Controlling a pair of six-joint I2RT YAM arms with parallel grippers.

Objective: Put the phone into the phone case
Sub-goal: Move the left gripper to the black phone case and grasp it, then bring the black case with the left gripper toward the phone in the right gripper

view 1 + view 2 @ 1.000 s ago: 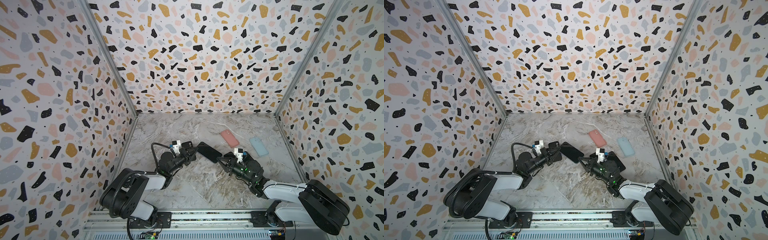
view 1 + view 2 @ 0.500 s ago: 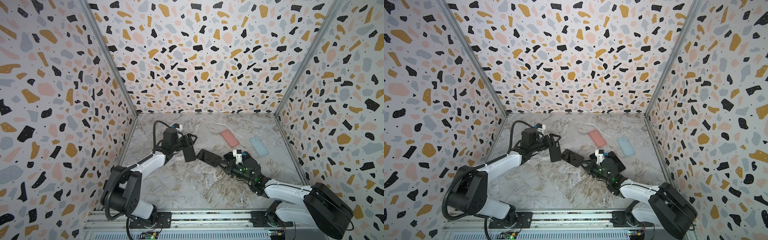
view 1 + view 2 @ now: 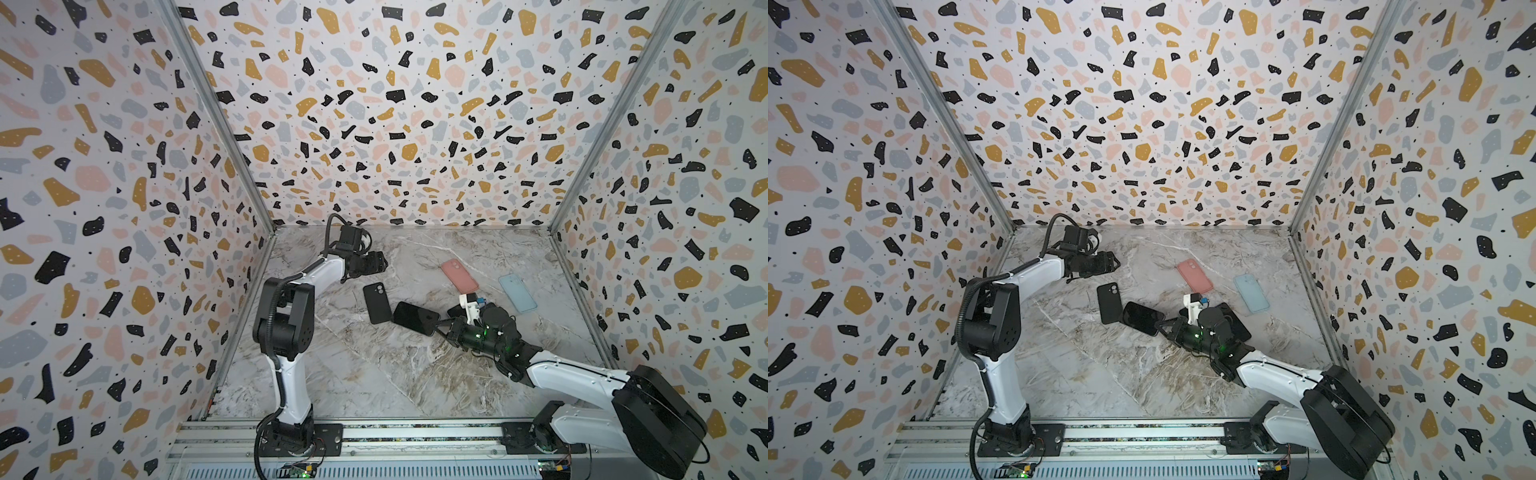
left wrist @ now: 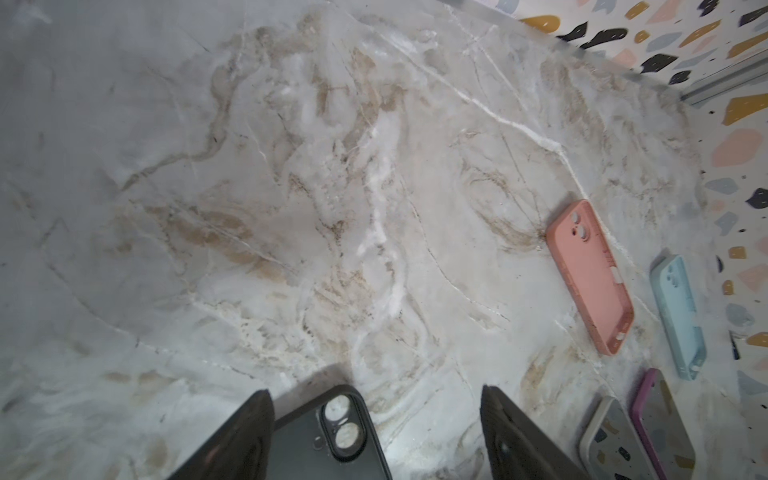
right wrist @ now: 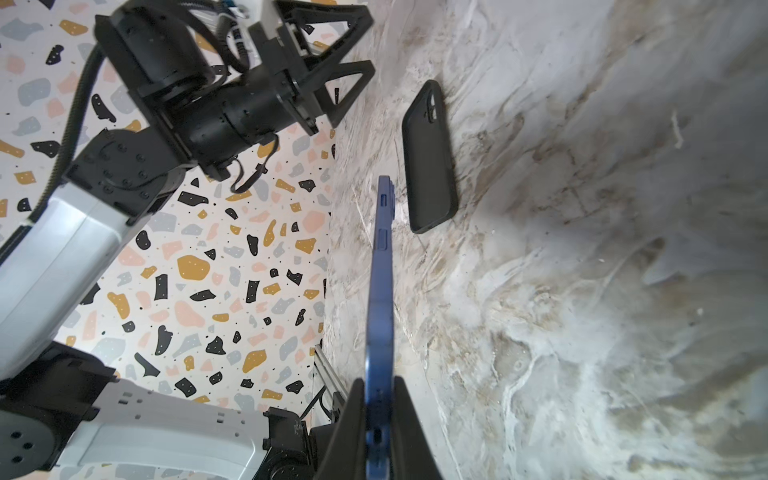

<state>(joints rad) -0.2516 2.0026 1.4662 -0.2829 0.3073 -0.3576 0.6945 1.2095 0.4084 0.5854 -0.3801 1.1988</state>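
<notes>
The right pincer [image 3: 441,326] is squeezing shut on one short end of the phone [image 3: 415,318]. That is leaving the long part free to slide toward the black case [image 3: 377,303]. The phone is sitting mid-frame in both top views, just beside the case. The left pincer [image 3: 382,262] is hanging wide open and empty, higher in the frame. The case's open side seems to be facing up, so it is probably needing no flip. No readable words or brand marks are showing.
</notes>
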